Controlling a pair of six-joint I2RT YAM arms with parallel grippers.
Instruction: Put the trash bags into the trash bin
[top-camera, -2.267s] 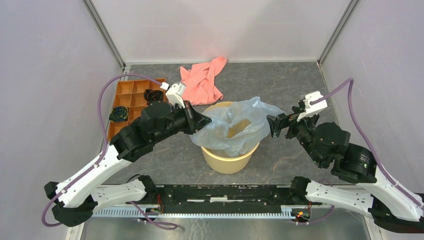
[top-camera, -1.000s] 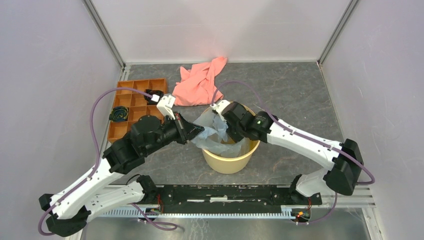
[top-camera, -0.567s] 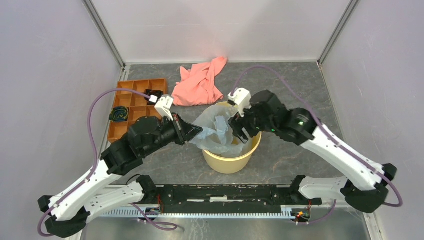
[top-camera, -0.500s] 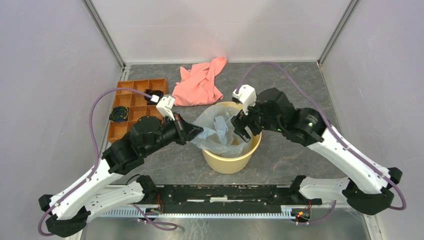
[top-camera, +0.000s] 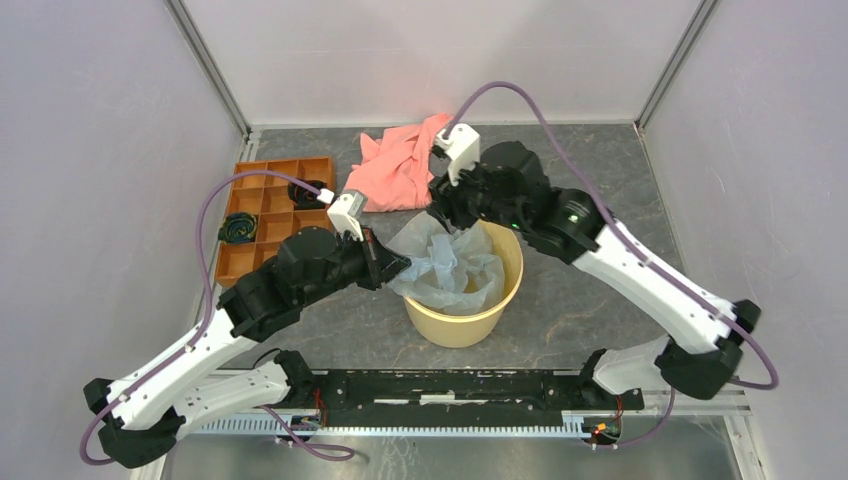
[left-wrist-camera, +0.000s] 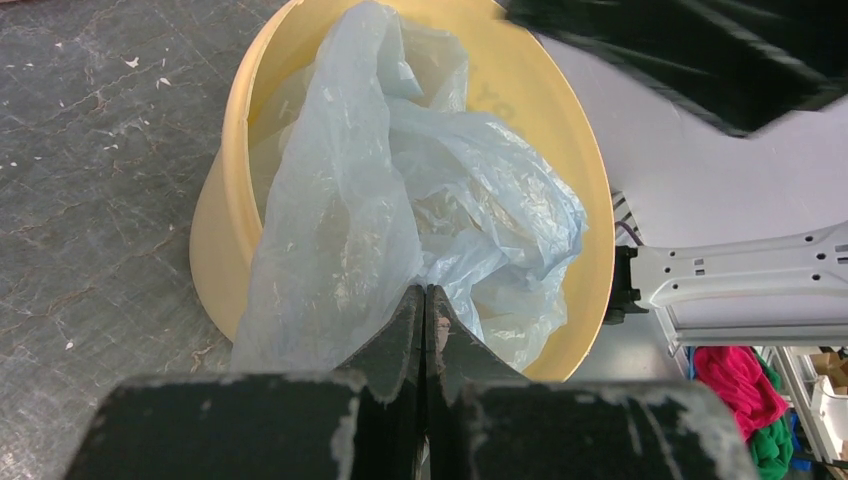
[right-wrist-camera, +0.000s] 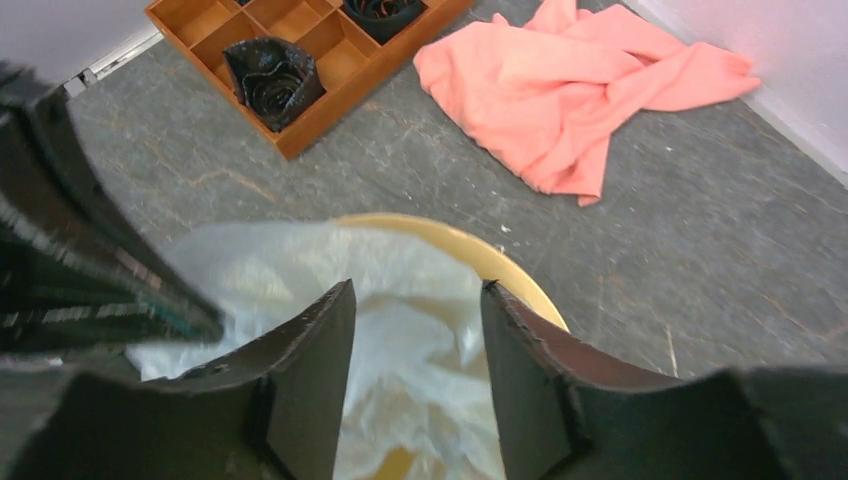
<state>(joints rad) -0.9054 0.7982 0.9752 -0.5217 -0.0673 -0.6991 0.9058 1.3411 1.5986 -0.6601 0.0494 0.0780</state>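
The pale yellow trash bin (top-camera: 480, 320) stands at the table's middle. The translucent bluish-grey trash bag (top-camera: 450, 265) is bunched inside it and spills over its left rim. My left gripper (top-camera: 398, 268) is shut on the bag's edge at that left rim; in the left wrist view the fingertips (left-wrist-camera: 424, 298) pinch the film (left-wrist-camera: 350, 220) over the bin (left-wrist-camera: 215, 240). My right gripper (top-camera: 445, 212) is open and empty above the bin's far rim; in the right wrist view (right-wrist-camera: 418, 300) it hangs over the bag (right-wrist-camera: 400, 340) and bin (right-wrist-camera: 510, 275).
A salmon-pink cloth (top-camera: 400, 165) lies behind the bin, also in the right wrist view (right-wrist-camera: 580, 90). An orange compartmented tray (top-camera: 262, 210) with dark items sits at the left, also in the right wrist view (right-wrist-camera: 300, 50). Enclosure walls stand on three sides.
My right gripper let go of the bag inside the bin and rose back toward the far rim. The bag settled lower into the bin. My left gripper stayed shut on the bag's edge.
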